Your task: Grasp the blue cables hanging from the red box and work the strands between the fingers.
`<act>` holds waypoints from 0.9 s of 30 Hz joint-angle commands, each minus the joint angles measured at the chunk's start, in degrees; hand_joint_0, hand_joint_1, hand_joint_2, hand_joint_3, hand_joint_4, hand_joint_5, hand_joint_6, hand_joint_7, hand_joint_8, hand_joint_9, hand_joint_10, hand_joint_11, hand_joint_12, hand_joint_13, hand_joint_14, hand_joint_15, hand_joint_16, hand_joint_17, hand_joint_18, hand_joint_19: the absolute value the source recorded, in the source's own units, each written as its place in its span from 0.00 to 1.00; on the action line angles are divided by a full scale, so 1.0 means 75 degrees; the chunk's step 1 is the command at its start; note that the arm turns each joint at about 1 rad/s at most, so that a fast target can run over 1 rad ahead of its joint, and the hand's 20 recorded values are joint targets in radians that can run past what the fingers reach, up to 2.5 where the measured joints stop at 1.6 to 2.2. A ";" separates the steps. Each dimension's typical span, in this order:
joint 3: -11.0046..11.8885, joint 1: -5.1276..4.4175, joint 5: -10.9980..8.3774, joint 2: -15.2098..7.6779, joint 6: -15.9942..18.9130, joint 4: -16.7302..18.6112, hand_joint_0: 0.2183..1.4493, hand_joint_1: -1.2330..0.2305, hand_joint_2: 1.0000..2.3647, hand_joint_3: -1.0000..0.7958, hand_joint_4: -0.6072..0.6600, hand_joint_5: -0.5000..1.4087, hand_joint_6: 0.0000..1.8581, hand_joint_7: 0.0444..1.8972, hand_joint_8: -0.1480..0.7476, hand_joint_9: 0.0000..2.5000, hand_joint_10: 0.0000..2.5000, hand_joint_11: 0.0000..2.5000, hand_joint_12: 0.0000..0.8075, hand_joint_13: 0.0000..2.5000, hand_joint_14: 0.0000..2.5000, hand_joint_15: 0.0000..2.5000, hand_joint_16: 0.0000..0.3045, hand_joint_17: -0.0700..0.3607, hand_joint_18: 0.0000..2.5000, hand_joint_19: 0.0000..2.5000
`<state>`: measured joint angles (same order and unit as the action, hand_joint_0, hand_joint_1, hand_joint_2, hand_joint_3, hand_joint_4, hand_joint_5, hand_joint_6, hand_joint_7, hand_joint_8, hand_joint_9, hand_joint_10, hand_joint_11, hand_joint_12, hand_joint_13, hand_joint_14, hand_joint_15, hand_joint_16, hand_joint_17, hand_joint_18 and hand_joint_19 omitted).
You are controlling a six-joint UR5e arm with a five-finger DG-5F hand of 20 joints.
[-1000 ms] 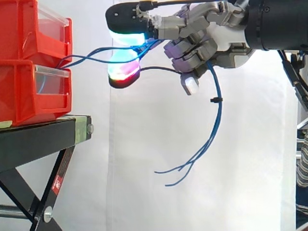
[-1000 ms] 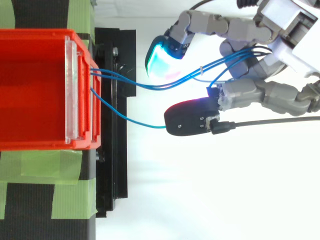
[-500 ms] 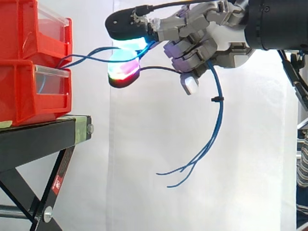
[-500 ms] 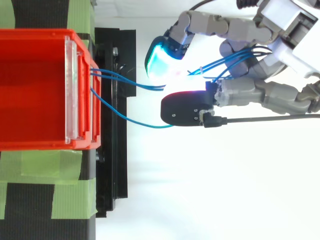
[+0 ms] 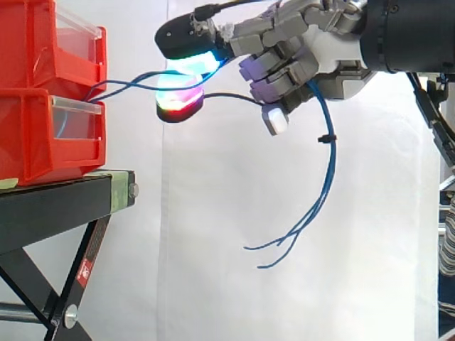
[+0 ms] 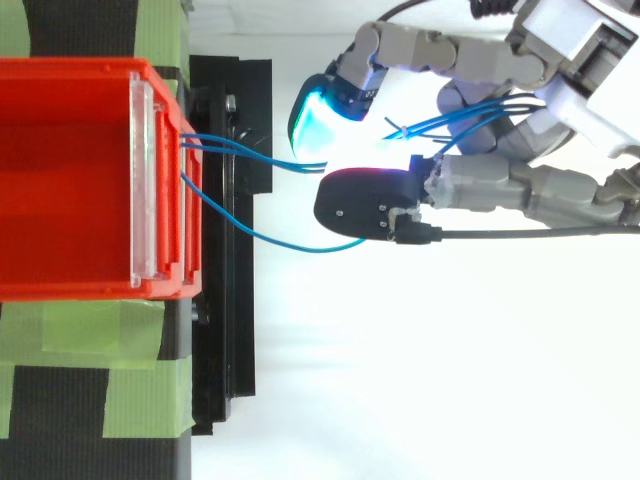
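At 1 o'clock in the side view, your hand (image 5: pixel 320 50) is reaching in level before the white curtain (image 5: pixel 213 270), its fingers (image 5: pixel 281 71) curling round the blue cables (image 5: pixel 324 177) and gripping them. You are seeing the strands leaving the front of the red box (image 5: pixel 43 135) at 9 o'clock, about where its two stacked bins meet, and running toward 3 o'clock to the hand. They are passing by two glowing fingertips (image 5: pixel 181 106), one showing cyan and the other red and green, while a white-tipped finger is pointing down toward 6 o'clock. Beyond the curled fingers the strands are drooping toward 6 o'clock, well apart from the box, with their loose ends swinging back toward 8 o'clock in free air. A small black tie (image 5: pixel 325 137) is sitting on the hanging bundle. The red box is resting on the black stand (image 5: pixel 64 202), and in the top view green tape (image 6: pixel 90 390) is lying across the stand at 7 o'clock.
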<state>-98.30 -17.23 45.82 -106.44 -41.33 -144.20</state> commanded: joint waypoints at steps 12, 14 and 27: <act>0.0006 -0.0023 0.0395 0.0001 0.1046 -0.0050 0.91 0.37 0.01 0.46 0.59 0.54 0.01 0.69 0.76 0.71 1.00 1.00 0.85 0.78 1.00 0.68 0.80 0.58 1.00 0.24; -0.0006 -0.0023 0.0501 -0.0011 0.1257 -0.0062 0.91 0.36 0.01 0.50 0.56 0.57 0.01 0.66 0.76 0.71 1.00 1.00 0.85 0.78 1.00 0.68 0.80 0.58 1.00 0.24; -0.0006 -0.0023 0.0606 0.0001 0.1421 -0.0097 0.94 0.37 0.05 0.79 0.51 0.70 0.01 0.68 0.76 0.71 1.00 1.00 0.85 0.78 1.00 0.68 0.80 0.58 1.00 0.24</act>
<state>-98.35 -17.40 50.34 -106.46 -30.71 -144.93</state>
